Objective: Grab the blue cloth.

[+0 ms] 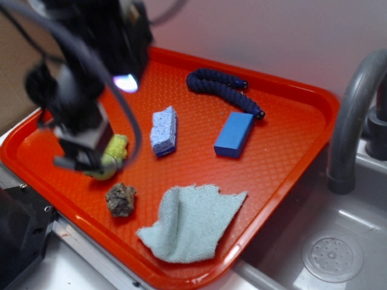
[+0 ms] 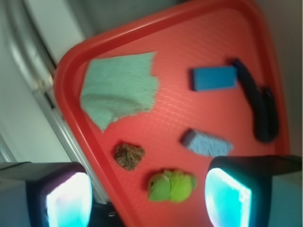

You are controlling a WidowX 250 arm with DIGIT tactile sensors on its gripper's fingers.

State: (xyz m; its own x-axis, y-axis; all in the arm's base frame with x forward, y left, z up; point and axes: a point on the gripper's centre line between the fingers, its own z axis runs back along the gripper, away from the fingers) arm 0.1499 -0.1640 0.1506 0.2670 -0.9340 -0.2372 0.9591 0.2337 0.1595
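The blue cloth (image 1: 192, 222) (image 2: 119, 87) is a pale blue-green terry rag lying rumpled at the near edge of the red tray (image 1: 284, 139) (image 2: 156, 127). My gripper (image 1: 84, 162) (image 2: 148, 201) hangs open above the tray's left part, over a yellow-green toy (image 1: 115, 156) (image 2: 171, 186), well to the left of the cloth. Nothing is between its two glowing pads (image 2: 70, 201).
Also on the tray lie a brown rock (image 1: 121, 199) (image 2: 129, 156), a speckled light-blue sponge (image 1: 164, 130) (image 2: 206, 143), a bright blue block (image 1: 234, 134) (image 2: 214, 78) and a dark navy rope (image 1: 224, 89) (image 2: 258, 101). A sink with grey faucet (image 1: 354, 115) stands right of the tray.
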